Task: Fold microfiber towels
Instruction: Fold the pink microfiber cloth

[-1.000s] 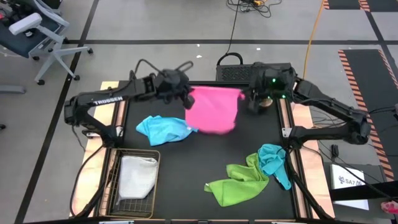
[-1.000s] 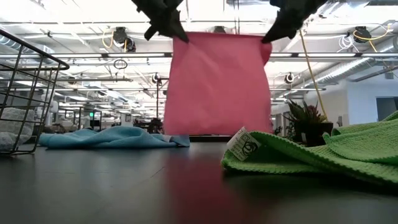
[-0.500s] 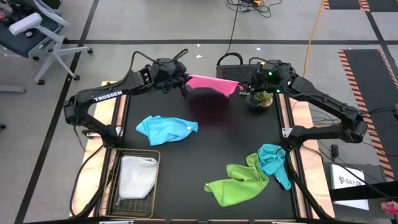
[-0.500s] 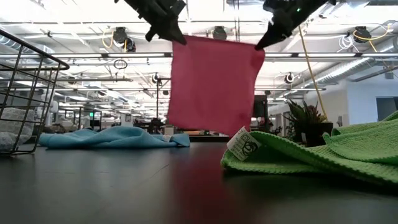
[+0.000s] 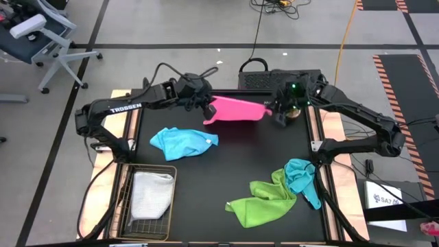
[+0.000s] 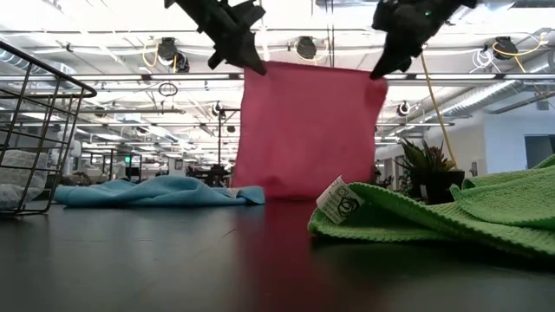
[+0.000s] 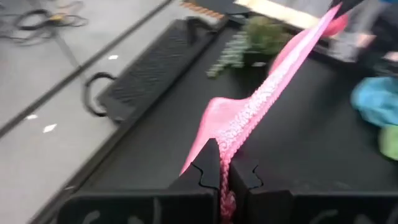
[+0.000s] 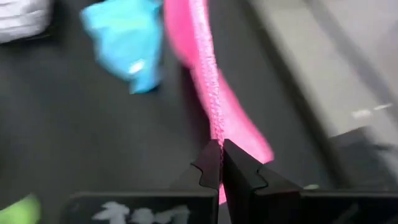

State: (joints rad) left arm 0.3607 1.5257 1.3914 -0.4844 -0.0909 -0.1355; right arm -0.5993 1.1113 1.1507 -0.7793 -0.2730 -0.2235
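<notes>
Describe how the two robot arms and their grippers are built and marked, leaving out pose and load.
Both arms are dark, jointed tube segments. The left arm carries white TROSSEN lettering along its link, and thin black cables loop above its wrist. The right arm shows a small green light near its wrist. The left gripper and right gripper each have two flat black fingers with notched inner edges.

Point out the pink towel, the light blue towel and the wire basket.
pink towel (image 6: pixel 303 130), low view, middle of hanging cloth.
light blue towel (image 5: pixel 182 142), high view, centre of crumpled heap.
wire basket (image 5: pixel 124 199), high view, left rim.
</notes>
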